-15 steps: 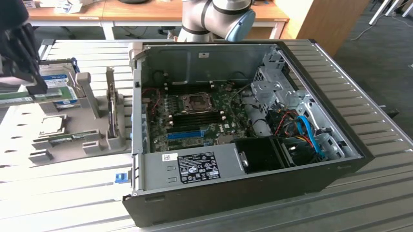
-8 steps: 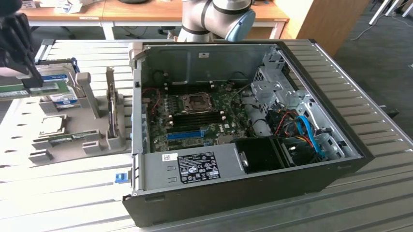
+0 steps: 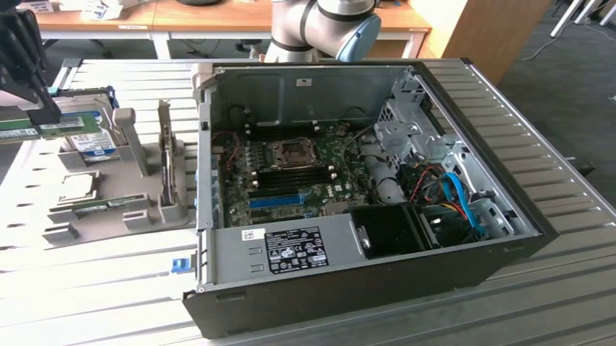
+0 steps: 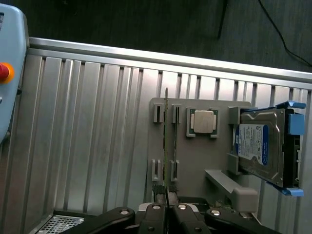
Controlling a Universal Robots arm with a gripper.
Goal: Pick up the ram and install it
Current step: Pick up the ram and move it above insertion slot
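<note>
My gripper (image 4: 166,207) is shut on the ram (image 4: 165,146), a thin green stick seen edge-on that runs straight out from the closed fingertips. Below the ram lies the grey parts holder (image 4: 195,161) with its pairs of small slots. In the exterior view the black gripper (image 3: 43,115) hangs at the far left, and the green ram (image 3: 69,127) sticks out sideways from it, raised above the holder (image 3: 144,209). The open computer case (image 3: 500,209) lies in the middle, with the motherboard's black memory slots (image 3: 288,176) beside the processor socket (image 3: 288,151).
The holder also carries a hard drive (image 4: 261,146), a square processor chip (image 4: 203,121) and a second green stick (image 3: 101,207). A long blue slot (image 3: 279,200) lies on the motherboard. The arm's base (image 3: 318,29) stands behind the case. A pendant's red button (image 4: 4,72) shows at one edge.
</note>
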